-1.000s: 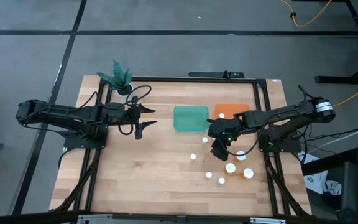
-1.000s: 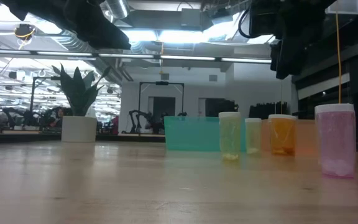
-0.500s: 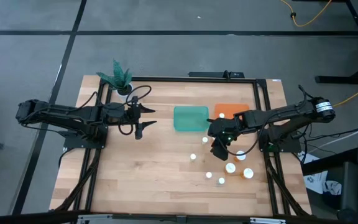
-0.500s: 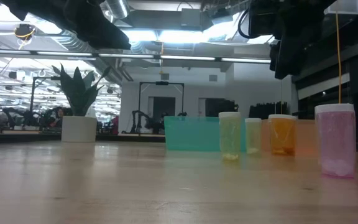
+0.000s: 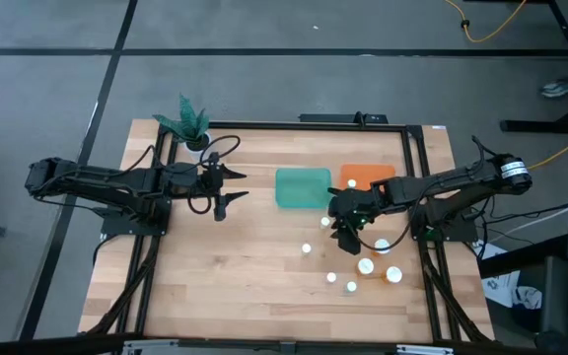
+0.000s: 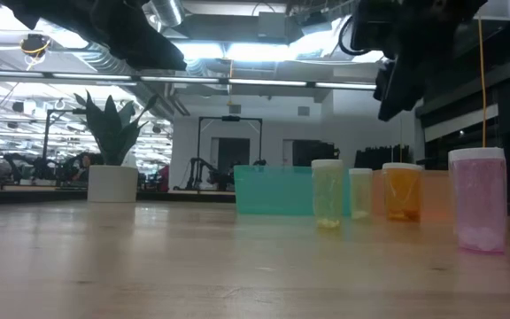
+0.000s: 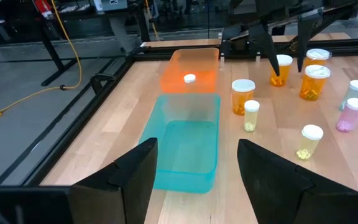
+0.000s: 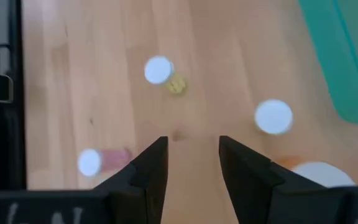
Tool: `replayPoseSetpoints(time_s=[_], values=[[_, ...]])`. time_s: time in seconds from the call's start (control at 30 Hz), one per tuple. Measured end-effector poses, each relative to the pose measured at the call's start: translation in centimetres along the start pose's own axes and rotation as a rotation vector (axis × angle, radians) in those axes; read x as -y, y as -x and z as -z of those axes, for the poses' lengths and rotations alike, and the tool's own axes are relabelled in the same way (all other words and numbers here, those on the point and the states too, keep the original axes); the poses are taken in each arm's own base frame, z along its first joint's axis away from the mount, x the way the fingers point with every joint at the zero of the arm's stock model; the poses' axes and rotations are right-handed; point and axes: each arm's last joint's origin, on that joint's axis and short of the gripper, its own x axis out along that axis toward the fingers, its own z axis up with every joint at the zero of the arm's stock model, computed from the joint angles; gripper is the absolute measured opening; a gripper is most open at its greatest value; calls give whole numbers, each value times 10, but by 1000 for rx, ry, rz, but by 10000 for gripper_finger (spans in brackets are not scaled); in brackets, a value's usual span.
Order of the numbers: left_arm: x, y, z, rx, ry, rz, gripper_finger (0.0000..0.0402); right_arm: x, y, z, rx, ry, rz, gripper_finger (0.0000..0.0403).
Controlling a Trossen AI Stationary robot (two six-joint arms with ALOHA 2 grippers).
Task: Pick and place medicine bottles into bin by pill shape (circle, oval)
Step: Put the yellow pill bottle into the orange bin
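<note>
My right jaws hang open and empty over the medicine bottles standing on the tabletop beside the bins. Light, rigid, smooth plastic, I judge; best gripped around the body below the cap. Left jaws open, idle.

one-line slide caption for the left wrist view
Open left gripper faces teal bin, orange bin and standing bottles.

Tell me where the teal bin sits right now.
High view: the teal bin sits at the table's middle, far side, directly left of the orange bin.
</note>
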Motion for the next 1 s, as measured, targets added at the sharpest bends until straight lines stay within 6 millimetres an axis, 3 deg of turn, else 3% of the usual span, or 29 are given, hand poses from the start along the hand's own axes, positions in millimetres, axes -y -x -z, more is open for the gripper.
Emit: replayPoseSetpoints(time_s=[0.27, 0.5, 0.7, 0.8, 1.0], values=[[0, 0, 0, 0, 0, 0, 214, 2, 0, 0, 3, 38, 42, 145], [0, 0, 0, 0, 0, 0, 214, 2, 1, -5, 166, -104, 251, 145], [0, 0, 0, 1, 0, 0, 214, 4, -2, -3, 135, -65, 274, 145], [0, 0, 0, 0, 0, 0, 214, 4, -7, -1, 84, -3, 251, 145], [0, 0, 0, -4, -1, 0, 214, 5, -27, 2, -41, 285, 226, 145]])
